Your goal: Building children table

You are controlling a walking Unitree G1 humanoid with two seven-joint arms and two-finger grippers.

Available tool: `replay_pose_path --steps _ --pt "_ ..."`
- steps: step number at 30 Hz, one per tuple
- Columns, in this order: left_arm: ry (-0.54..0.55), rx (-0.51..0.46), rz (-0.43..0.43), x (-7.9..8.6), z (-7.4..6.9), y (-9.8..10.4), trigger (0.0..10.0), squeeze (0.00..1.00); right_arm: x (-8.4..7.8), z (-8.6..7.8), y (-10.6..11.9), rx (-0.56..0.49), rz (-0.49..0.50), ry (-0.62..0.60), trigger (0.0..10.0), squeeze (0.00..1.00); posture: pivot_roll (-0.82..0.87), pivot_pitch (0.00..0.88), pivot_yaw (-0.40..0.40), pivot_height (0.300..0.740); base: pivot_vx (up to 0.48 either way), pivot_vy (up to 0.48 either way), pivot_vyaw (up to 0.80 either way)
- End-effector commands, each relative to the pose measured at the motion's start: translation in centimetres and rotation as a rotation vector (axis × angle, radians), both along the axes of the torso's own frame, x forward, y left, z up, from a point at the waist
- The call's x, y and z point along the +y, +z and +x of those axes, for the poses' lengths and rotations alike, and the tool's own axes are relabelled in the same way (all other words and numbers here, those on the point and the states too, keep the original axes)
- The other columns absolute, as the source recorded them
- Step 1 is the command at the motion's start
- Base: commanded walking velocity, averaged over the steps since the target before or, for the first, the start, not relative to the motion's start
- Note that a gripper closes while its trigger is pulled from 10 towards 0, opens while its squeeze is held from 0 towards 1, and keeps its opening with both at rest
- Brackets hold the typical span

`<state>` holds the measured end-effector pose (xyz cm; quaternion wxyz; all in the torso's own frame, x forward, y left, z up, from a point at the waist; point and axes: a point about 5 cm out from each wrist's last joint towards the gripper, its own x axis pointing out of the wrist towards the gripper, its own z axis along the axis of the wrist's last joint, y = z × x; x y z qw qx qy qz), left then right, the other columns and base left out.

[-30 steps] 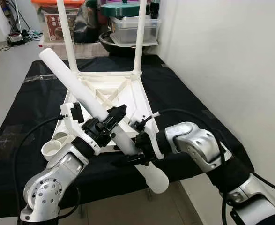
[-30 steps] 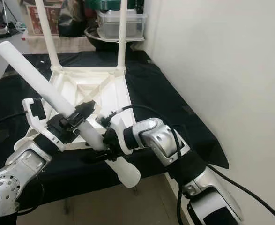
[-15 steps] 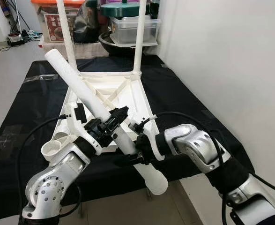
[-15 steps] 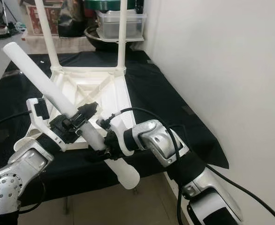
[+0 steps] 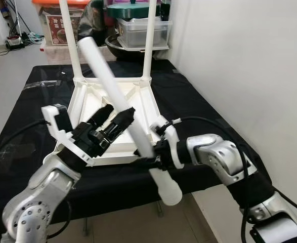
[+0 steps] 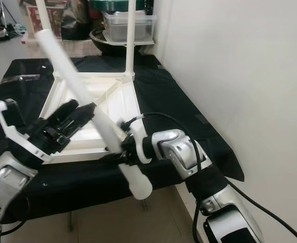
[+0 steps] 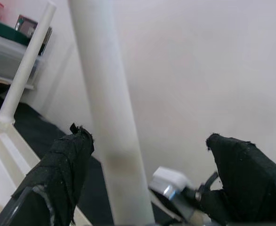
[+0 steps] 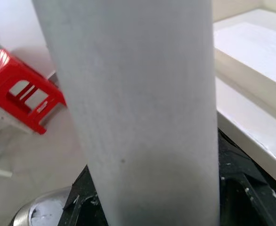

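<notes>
A long white table leg point(image 5: 110, 86) slants up over the table, its thick end point(image 5: 168, 190) hanging past the near edge. My right gripper point(image 5: 152, 153) is shut on its lower part; black fingers point(image 8: 234, 179) flank the tube in the right wrist view. My left gripper point(image 5: 119, 112) is open, its fingers point(image 7: 65, 165) spread wide apart with the leg point(image 7: 109, 117) beyond their tips. The white tabletop point(image 5: 151, 109) lies upside down on the black cloth, with two legs point(image 5: 149, 38) standing upright at its far corners.
The black-covered table point(image 5: 199, 111) ends just before my arms. A white wall point(image 5: 249, 61) runs close along the right. Storage boxes and a pot point(image 5: 138, 25) are stacked behind the table. Open floor point(image 5: 11, 61) lies to the left. A red stool point(image 8: 25, 89) stands on the floor.
My left gripper has let go of the leg, opened and drawn back to the left. The leg, held by the right gripper alone, now stands steeper.
</notes>
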<state>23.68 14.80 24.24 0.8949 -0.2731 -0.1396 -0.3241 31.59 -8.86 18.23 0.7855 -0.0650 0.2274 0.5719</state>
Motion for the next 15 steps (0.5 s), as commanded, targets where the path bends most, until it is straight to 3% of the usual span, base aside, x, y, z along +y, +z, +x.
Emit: replay_pose_path --steps 1,6,7,8,9,11,13,14,15 --pt "-0.003 -0.022 0.027 -0.1 -0.5 0.2 10.0 1.00 -0.8 0.9 1.1 -0.053 0.018 -0.059 0.0 0.00 0.07 0.000 -0.094 0.740 0.000 0.000 0.00" --pt "-0.064 -0.016 0.063 -0.9 -1.7 -0.1 10.0 1.00 -2.6 2.7 2.1 -0.098 0.043 -0.194 0.0 0.00 0.07 0.000 -0.093 0.740 0.000 0.000 0.00" --pt "-0.061 0.012 0.089 -1.0 -1.8 -0.7 10.0 0.18 -3.3 3.3 2.7 -0.108 0.065 -0.251 0.0 0.00 0.07 0.000 -0.093 0.740 0.000 0.000 0.00" --pt "-0.061 0.012 0.089 -1.0 -1.8 -0.7 10.0 0.18 -3.3 3.3 2.7 -0.108 0.065 -0.251 0.0 0.00 0.07 0.000 -0.093 0.740 0.000 0.000 0.00" --pt "-0.049 0.033 0.097 -0.9 -1.8 -1.1 10.0 0.00 -3.7 3.8 3.2 -0.111 0.090 -0.295 0.0 0.00 0.07 0.000 -0.093 0.740 0.000 0.000 0.00" --pt "-0.026 0.064 0.096 -0.5 -1.8 -1.5 10.0 0.00 -4.1 4.2 3.9 -0.109 0.129 -0.332 0.0 0.00 0.06 0.000 -0.088 0.740 0.000 0.000 0.00" --pt "0.058 0.101 0.077 0.9 -1.7 -1.9 10.0 0.00 -5.3 5.5 6.9 -0.136 0.262 -0.447 0.0 0.00 0.06 0.000 -0.088 0.740 0.000 0.000 0.00" --pt "0.058 0.101 0.077 0.9 -1.7 -1.9 10.0 0.00 -5.3 5.5 6.9 -0.136 0.262 -0.447 0.0 0.00 0.06 0.000 -0.088 0.740 0.000 0.000 0.00" --pt "0.088 0.114 0.088 1.5 -1.8 -2.2 10.0 0.00 -6.0 6.4 8.5 -0.163 0.346 -0.529 0.0 0.00 0.06 0.000 -0.088 0.740 0.000 0.000 0.00"
